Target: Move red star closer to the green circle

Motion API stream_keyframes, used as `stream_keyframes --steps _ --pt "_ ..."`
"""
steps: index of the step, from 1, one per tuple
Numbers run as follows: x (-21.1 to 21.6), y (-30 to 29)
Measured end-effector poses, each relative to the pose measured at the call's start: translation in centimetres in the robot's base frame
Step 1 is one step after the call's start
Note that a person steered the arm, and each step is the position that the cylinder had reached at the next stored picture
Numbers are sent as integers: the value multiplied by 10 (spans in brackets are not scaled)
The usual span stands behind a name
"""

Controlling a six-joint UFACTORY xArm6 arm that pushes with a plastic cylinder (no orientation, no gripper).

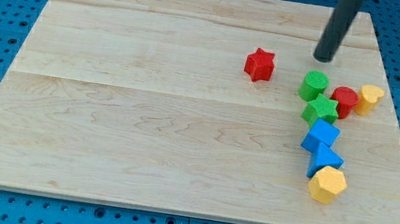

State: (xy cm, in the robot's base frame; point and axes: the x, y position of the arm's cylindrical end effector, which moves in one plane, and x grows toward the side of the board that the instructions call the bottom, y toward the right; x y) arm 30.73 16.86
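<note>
The red star lies on the wooden board right of centre, near the view's top. The green circle sits to its right with a gap between them. My tip is on the board just above the green circle and to the upper right of the red star, touching neither.
A cluster runs down the view's right: a red circle and a yellow heart-like block right of the green circle, a green star below it, then two blue blocks and a yellow hexagon.
</note>
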Motion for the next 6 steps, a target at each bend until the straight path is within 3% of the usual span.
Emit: stream_keyframes --steps 1,2,3,6 --pt "-14 -83" --pt "-1 -138" --pt "31 -130" --pt "70 -107"
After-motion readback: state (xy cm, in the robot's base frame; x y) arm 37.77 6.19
